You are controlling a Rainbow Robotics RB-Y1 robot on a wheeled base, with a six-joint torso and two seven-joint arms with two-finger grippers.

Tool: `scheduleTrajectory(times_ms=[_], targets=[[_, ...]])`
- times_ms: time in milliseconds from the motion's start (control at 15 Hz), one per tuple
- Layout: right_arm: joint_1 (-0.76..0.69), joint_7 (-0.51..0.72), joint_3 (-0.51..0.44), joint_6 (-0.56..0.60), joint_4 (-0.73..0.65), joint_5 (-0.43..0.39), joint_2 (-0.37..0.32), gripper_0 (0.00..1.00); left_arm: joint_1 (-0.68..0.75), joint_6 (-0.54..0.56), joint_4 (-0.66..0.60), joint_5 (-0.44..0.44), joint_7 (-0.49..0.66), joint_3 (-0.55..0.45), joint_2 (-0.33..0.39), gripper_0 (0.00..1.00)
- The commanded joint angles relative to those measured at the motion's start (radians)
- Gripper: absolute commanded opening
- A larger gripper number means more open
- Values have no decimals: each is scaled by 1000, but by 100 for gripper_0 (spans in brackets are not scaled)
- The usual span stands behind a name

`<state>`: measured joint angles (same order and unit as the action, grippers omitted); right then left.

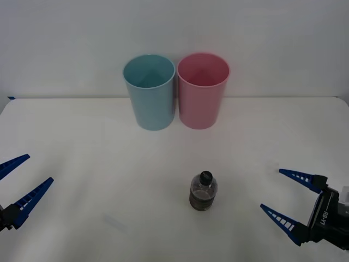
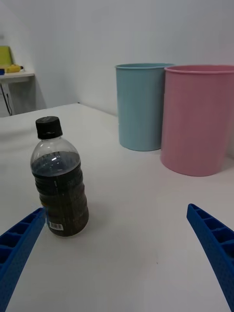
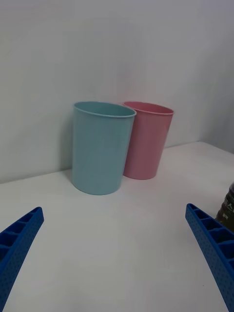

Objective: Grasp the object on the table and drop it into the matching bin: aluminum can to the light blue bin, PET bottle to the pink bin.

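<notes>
Clear PET bottle [image 1: 203, 191] stands upright left of the open right tool [image 1: 279, 194].

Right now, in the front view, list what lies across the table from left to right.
Left gripper, open → light blue bin → pink bin, directly behind the PET bottle, which stands upright nearer the robot → right gripper, open. All over the white table.

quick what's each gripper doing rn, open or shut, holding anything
Left gripper: open, holding nothing, raised at the table's left edge.
Right gripper: open, holding nothing, to the right of the bottle.
</notes>
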<state>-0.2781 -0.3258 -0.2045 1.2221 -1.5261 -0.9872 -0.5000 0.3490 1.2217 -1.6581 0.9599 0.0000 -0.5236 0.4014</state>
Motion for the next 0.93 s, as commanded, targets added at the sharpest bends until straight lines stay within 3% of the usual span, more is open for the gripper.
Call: scheduleTrajectory(times_ms=[67,400,933], targets=[[5,-24,68,-39,1,-4,1,100,0,0,0,0,0,0,0,100],[27,-73,195,-136,1,-14,1,100,0,0,0,0,0,0,0,100],[82,-113,316,-242,1,-36,11,100,0,0,0,0,0,0,0,100]])
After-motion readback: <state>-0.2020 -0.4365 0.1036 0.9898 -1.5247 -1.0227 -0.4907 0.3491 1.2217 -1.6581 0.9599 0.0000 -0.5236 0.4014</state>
